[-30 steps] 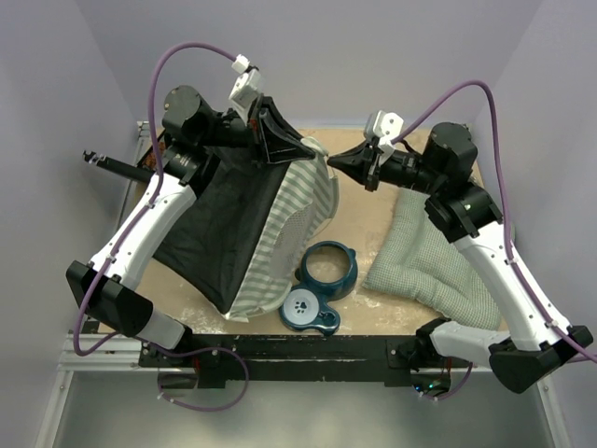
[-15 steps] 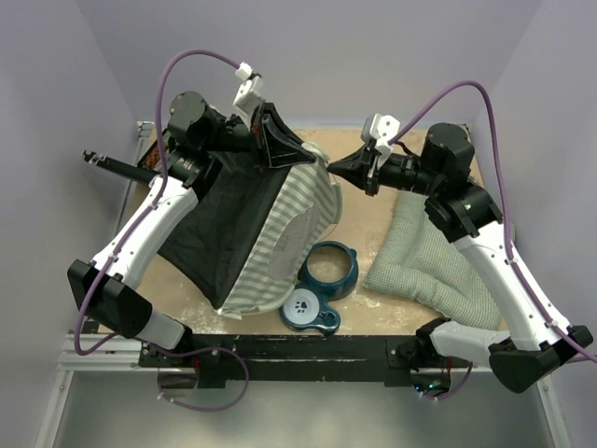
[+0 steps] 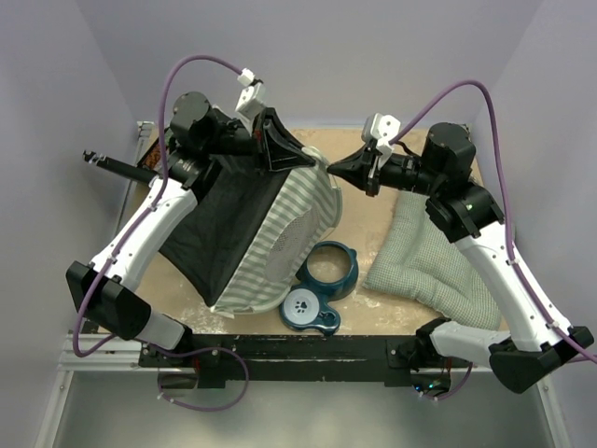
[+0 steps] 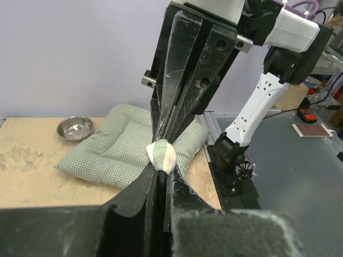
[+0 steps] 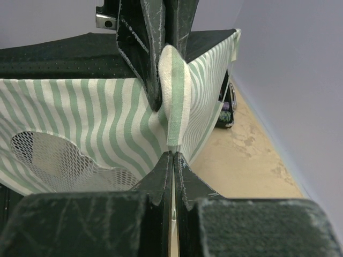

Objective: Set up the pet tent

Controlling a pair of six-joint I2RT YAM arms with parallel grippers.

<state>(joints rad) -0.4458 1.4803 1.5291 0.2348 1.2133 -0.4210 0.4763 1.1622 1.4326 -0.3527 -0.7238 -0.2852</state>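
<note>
**Reader:** Where is the pet tent point(image 3: 280, 219) sitting in this view?

**Legend:** It is hanging, held up by one corner, over the left half of the table point(image 3: 368, 210). Its black floor panel point(image 3: 210, 224) is facing up and to the left. Its lower edge is reaching down just beside the teal bowl stand point(image 3: 322, 280). The checked cushion point(image 3: 429, 252) is lying apart from it, on the right.

**Reader:** What is each gripper doing?

**Legend:** The left gripper point(image 4: 161, 170) is clamping a striped corner point(image 5: 174, 91) of the tent, its jaws narrowed onto the folded cloth. The right gripper point(image 5: 172, 155) is pressed fully closed, with its tips meeting the lower end of that same corner. I cannot tell whether any cloth is caught between them.

**Reader:** How is the tent likely to be handling?

**Legend:** Judging by the sag, it is behaving as light, limp fabric, draping wherever nothing is supporting it. Cloth this thin is probably prone to slipping out of a shallow pinch. The mesh window point(image 5: 59, 155) is looking easy to snag.

**Reader:** Where is the best place to hold it?

**Legend:** Seamed corners and hems are offering the firmest bite. A second hold taken farther along the hem would be spreading the wall open, not bunching it.
</note>
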